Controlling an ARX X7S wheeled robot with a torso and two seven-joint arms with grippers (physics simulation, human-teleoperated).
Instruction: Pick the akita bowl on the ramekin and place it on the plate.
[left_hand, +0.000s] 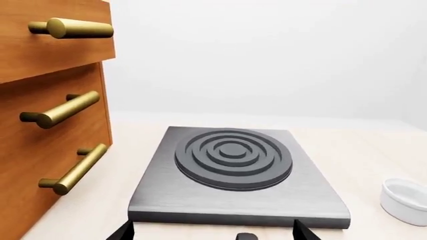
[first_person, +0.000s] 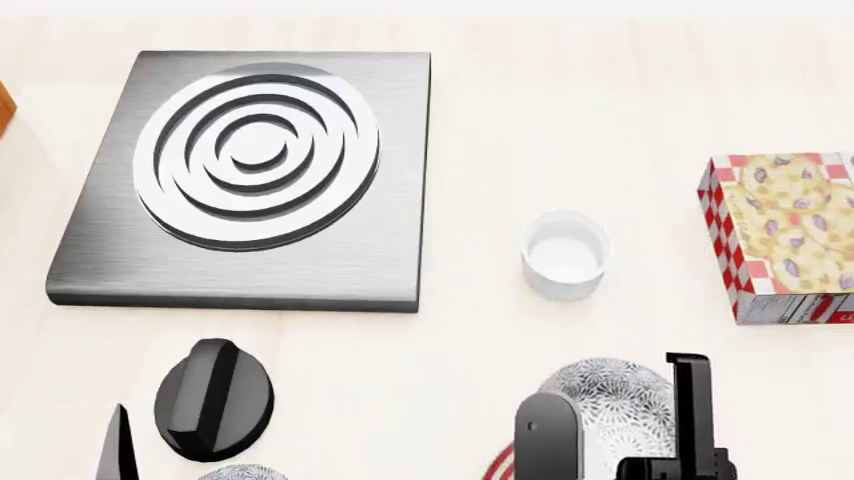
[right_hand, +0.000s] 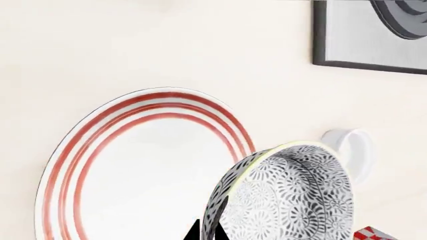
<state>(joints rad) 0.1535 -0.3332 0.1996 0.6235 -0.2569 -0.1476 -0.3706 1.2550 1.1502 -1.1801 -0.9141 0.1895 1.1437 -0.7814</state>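
The right claw pinches the akita bowl by its rim, holding it tilted in the air over the edge of the plate — apparently not touching it. The ramekin stands bare on the counter, between the hob and a red-checked box. The left claw looks spread — only its tips show.

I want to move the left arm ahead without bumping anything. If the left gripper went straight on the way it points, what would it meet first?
Probably the stove burner plate, whose near edge lies just ahead of the left gripper. Depth is unclear; it might pass above.
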